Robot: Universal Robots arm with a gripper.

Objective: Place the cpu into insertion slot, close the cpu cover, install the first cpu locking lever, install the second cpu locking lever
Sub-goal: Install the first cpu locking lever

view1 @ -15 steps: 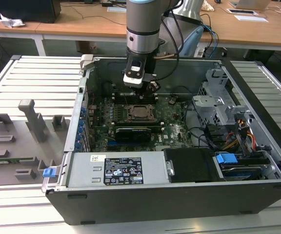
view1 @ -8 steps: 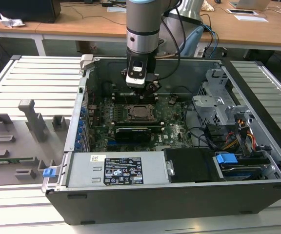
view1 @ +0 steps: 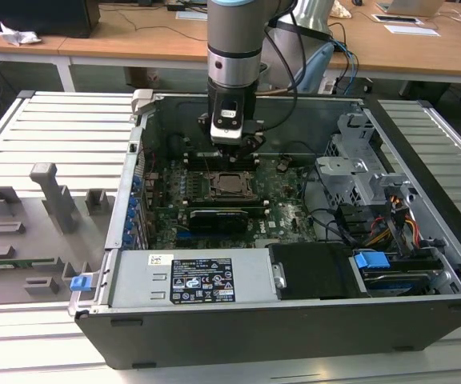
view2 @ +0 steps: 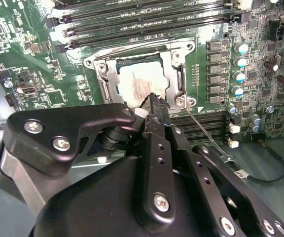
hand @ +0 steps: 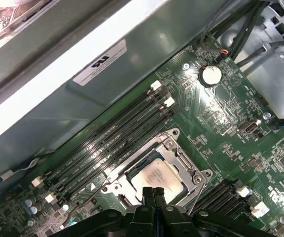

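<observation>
Black label (view1: pixel 202 280) with white print on the grey power-supply housing (view1: pixel 134 280), six o'clock from the green board (view1: pixel 290 216) in the exterior view, a small pale sticker (view1: pixel 160 260) at its ten o'clock: nothing legible. White label (hand: pixel 100 63) on the case wall (hand: pixel 181 39) and faint marking on the cpu (hand: pixel 157 177) in the first wrist view; white tag (view2: pixel 239 174) on a black cable (view2: pixel 263 178) in the second wrist view: likewise unreadable.

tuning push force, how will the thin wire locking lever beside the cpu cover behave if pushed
The locking lever is a thin bare metal rod, so it probably flexes springily before moving. It seems hinged at a corner of the cpu cover, so it likely swings rather than slides. Being smooth and narrow, it may slip off the shut tool.
</observation>
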